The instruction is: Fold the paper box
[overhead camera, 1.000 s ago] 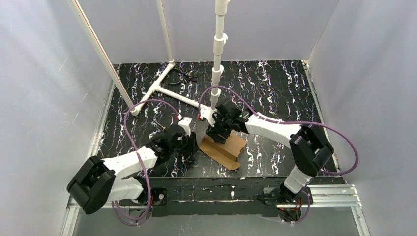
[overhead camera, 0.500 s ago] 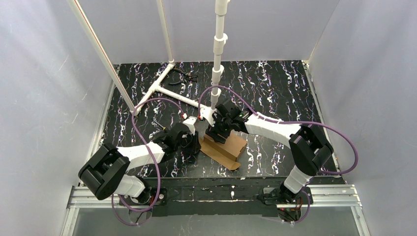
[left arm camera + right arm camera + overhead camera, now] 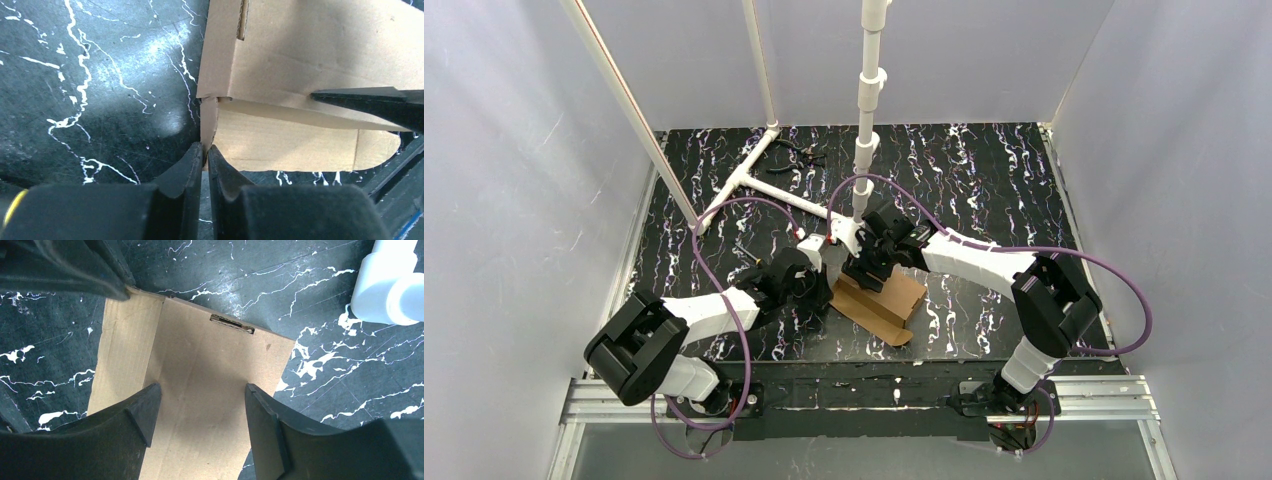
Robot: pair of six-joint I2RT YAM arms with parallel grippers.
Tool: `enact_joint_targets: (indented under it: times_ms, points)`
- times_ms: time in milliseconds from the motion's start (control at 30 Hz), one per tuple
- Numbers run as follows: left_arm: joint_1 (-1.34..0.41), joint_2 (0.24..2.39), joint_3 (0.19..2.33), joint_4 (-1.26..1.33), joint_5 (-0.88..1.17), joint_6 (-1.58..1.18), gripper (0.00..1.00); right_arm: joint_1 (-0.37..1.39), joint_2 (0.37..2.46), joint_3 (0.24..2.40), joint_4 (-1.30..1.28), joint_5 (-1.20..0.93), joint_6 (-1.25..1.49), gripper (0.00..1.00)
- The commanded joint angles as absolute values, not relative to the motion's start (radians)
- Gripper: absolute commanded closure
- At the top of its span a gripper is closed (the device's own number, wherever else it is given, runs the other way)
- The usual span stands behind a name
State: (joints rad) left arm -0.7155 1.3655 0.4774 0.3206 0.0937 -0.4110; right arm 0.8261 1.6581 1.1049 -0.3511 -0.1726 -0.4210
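**Item:** paper box, brown cardboard, partly folded, laid on the black marbled table at lower centre of the top view.

**Left gripper**: fingers drawn nearly together, clamped on a narrow corner flap at the box's left edge.

**Right gripper**: fingers held well apart over the flat panel; contact with it cannot be told.

**White pipe fitting**: seen at upper right of the right wrist view.

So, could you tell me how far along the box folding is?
Well along: the paper box stands mostly folded. In hand: left jaws pinch its corner flap; open right jaws are over the main panel. Left: tucking tabs, closing.
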Motion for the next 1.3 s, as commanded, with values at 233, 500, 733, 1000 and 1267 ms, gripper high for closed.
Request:
enact_joint_targets:
  times_ms: [233,500,733,1000,1267]
  points:
    - [-0.714,1.328,0.504,0.333,0.134,-0.403,1.00,0.838,1.729,1.086,-0.455,-0.166,-0.427,0.29]
    - [-0.715,1.339,0.505,0.332,0.178,-0.383,1.00,0.838,1.731,1.089,-0.457,-0.167,-0.426,0.29]
    - [-0.714,1.357,0.534,0.330,0.207,-0.355,1.00,0.838,1.736,1.091,-0.460,-0.168,-0.426,0.29]
    - [-0.713,1.375,0.542,0.324,0.247,-0.349,1.00,0.838,1.740,1.092,-0.460,-0.170,-0.427,0.29]
    - [-0.715,1.333,0.486,0.324,0.230,-0.379,1.00,0.839,1.746,1.096,-0.461,-0.160,-0.425,0.29]
